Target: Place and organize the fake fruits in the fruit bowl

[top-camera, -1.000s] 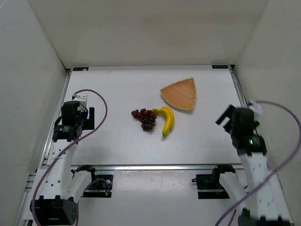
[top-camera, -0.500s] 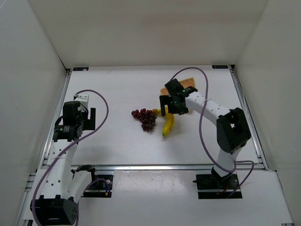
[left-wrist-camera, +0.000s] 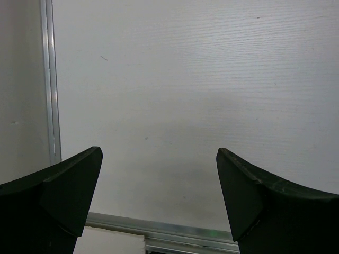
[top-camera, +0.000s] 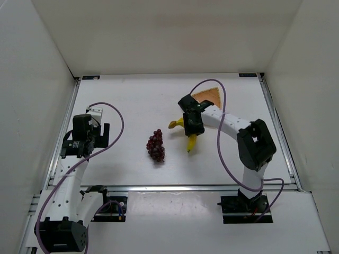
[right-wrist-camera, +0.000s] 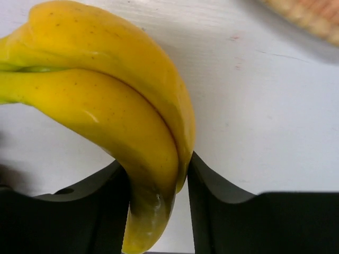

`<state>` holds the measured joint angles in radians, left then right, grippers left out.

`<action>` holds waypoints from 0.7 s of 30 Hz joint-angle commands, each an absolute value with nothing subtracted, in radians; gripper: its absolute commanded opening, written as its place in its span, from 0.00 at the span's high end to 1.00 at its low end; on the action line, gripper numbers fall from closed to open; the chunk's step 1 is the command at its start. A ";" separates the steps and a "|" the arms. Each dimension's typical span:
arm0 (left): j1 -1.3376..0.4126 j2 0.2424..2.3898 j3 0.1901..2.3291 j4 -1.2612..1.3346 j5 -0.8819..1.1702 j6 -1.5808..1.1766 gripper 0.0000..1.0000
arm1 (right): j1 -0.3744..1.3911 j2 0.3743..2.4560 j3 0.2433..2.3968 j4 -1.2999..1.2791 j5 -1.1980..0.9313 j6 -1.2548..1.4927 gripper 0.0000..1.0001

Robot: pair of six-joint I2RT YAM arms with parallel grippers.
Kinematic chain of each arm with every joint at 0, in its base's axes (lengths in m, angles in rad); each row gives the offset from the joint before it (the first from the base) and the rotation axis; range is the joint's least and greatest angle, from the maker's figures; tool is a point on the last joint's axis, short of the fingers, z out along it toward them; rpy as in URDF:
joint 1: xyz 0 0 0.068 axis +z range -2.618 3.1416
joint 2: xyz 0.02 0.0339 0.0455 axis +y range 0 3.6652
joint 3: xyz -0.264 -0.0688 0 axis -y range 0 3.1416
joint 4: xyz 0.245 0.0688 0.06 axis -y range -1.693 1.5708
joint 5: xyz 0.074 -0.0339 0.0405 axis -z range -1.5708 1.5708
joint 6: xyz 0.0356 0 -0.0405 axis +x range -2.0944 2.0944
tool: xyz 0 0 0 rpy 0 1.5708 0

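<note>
Right hand [right-wrist-camera: 157, 177] pinches the banana [right-wrist-camera: 106, 100] just beside the bowl [top-camera: 210, 95]. The grapes [top-camera: 155, 146] lie well apart, mid-counter [top-camera: 127, 106]. Left hand [left-wrist-camera: 159, 164] hangs spread near the left rail [left-wrist-camera: 46, 79].

Robot lab test cell, white table [top-camera: 132, 106] with aluminium edge rails [top-camera: 169, 187], plain white enclosure walls [top-camera: 164, 37]

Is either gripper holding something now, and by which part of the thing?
The right gripper clamps the banana across its body, near the darker-tipped end. The left gripper is open, holding nothing.
</note>
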<state>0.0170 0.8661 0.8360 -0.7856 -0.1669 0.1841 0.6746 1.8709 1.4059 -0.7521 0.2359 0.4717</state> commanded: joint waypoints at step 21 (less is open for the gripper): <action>-0.432 1.456 1.405 -1.126 0.241 0.225 0.00 | 0.315 2.263 2.151 -0.904 0.318 0.503 0.19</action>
